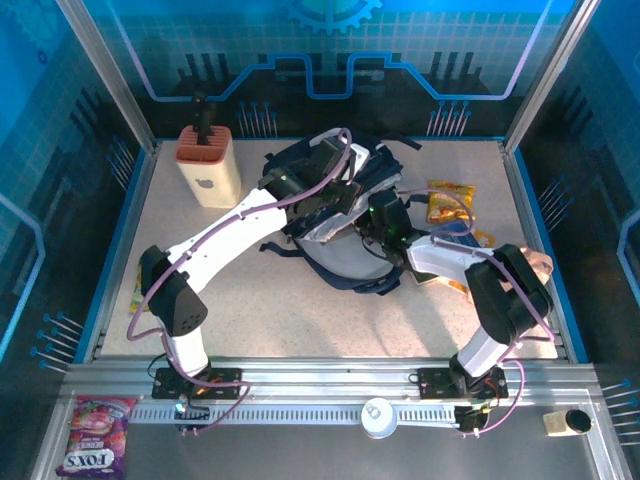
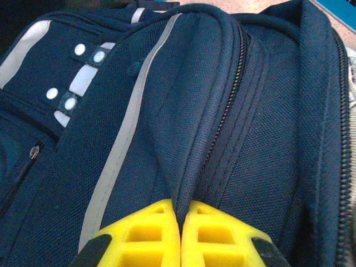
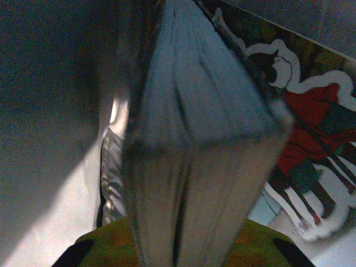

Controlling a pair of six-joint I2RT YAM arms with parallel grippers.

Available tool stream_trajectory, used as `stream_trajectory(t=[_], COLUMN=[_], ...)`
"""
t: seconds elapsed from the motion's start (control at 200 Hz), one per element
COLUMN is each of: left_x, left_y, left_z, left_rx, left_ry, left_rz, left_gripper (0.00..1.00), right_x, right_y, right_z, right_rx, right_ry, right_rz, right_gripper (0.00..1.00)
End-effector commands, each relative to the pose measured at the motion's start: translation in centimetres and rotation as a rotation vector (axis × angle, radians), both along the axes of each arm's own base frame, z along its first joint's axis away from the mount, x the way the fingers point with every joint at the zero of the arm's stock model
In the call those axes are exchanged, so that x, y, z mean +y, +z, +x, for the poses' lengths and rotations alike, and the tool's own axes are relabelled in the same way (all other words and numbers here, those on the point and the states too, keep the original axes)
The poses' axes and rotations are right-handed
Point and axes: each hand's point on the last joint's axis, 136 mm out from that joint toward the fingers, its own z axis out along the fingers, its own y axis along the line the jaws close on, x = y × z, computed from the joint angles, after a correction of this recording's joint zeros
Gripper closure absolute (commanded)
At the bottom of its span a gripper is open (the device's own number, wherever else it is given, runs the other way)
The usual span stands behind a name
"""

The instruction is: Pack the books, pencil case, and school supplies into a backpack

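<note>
The navy-blue backpack (image 1: 345, 250) lies in the middle of the table with its top pulled open, pale lining showing. My left gripper (image 1: 325, 195) reaches over it. In the left wrist view the yellow fingers (image 2: 150, 233) are shut on a fold of the backpack (image 2: 183, 111) fabric beside the zipper. My right gripper (image 1: 383, 222) is at the bag's mouth, shut on the books (image 3: 194, 167), which I see edge-on as a thick block of pages going into the dim interior. A cover with a red cartoon figure (image 3: 314, 122) shows to their right.
A beige holder with a terracotta top (image 1: 208, 165) stands at the back left. A yellow-orange snack packet (image 1: 450, 200) lies right of the backpack. A pink sweets packet (image 1: 95, 437) and a white round lid (image 1: 380, 417) lie on the near rail. Blue printed panels stand around the table's back and sides.
</note>
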Motion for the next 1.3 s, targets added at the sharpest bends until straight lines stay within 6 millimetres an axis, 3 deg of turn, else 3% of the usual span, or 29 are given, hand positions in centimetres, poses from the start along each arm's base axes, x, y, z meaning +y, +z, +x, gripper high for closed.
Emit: stream_trajectory(t=[0.0,0.1,0.24,0.43,0.47,0.485,0.615,0.72,0.825,0.97,1.056,1.191,1.296], left_x=[-0.5,-0.3,0.7,2.1,2.3,2.4,3.4,4.8,6.7,8.7,9.3,9.9,9.8], left_y=[6.7,6.3,4.7,2.2,1.9,1.8,1.0,0.1,-1.4,-3.8,-4.8,-5.6,-5.6], left_z=[-0.5,-0.3,0.4,1.4,1.6,1.6,2.0,2.3,2.2,0.6,-0.8,-2.6,-3.6], left_rx=[-0.123,-0.111,-0.080,-0.006,0.001,0.002,0.017,0.033,0.052,0.095,0.114,0.142,0.157], left_ry=[-0.010,-0.001,0.034,0.080,0.087,0.091,0.120,0.160,0.220,0.268,0.263,0.240,0.226], left_rz=[-0.178,-0.178,-0.170,-0.198,-0.199,-0.200,-0.197,-0.193,-0.182,-0.196,-0.200,-0.205,-0.245], left_gripper=[1.00,1.00,1.00,1.00,1.00,1.00,1.00,1.00,1.00,1.00,1.00,0.57,0.30], right_x=[0.9,1.9,1.8,1.4,1.2,0.9,-0.5,-2.5,-5.9,-11.9,-14.2,-16.1,-16.7], right_y=[-0.2,-1.9,-3.1,0.0,1.4,0.7,1.6,1.3,1.1,1.3,2.3,3.9,4.1], right_z=[1.7,1.8,1.2,-0.8,-1.1,-1.8,-4.7,-7.6,-10.3,-12.8,-13.3,-12.5,-10.9], right_rx=[-0.014,0.042,0.073,0.001,-0.024,-0.009,-0.002,0.031,0.056,0.070,0.048,0.041,0.062], right_ry=[-0.046,-0.007,0.015,0.090,0.099,0.103,0.120,0.130,0.079,-0.062,-0.106,-0.109,-0.065], right_rz=[0.001,0.010,0.011,0.024,0.031,0.021,0.009,-0.067,-0.204,-0.417,-0.498,-0.573,-0.580], right_gripper=[0.96,0.90,0.67,0.38,0.34,0.32,0.26,0.25,0.23,0.20,0.20,0.19,0.18])
